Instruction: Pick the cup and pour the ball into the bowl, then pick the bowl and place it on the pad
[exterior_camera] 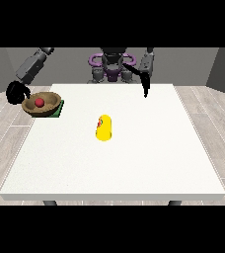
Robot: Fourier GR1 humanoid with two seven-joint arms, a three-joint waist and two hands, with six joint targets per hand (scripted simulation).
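You have the brown bowl with its red ball over the green pad — seemingly resting — hand at the view's left curled round its rim, yellow cup toppled mid-table, other hand's fingers unreadable.

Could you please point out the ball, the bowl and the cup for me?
ball [39,102]: front view, on its red top.
bowl [51,97]: front view, on its brown inner wall.
cup [104,130]: front view, on its yellow side.

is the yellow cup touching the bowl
Apart. The front view shows bare white table between the yellow cup, lying mid-table, and the bowl at the view's left edge.
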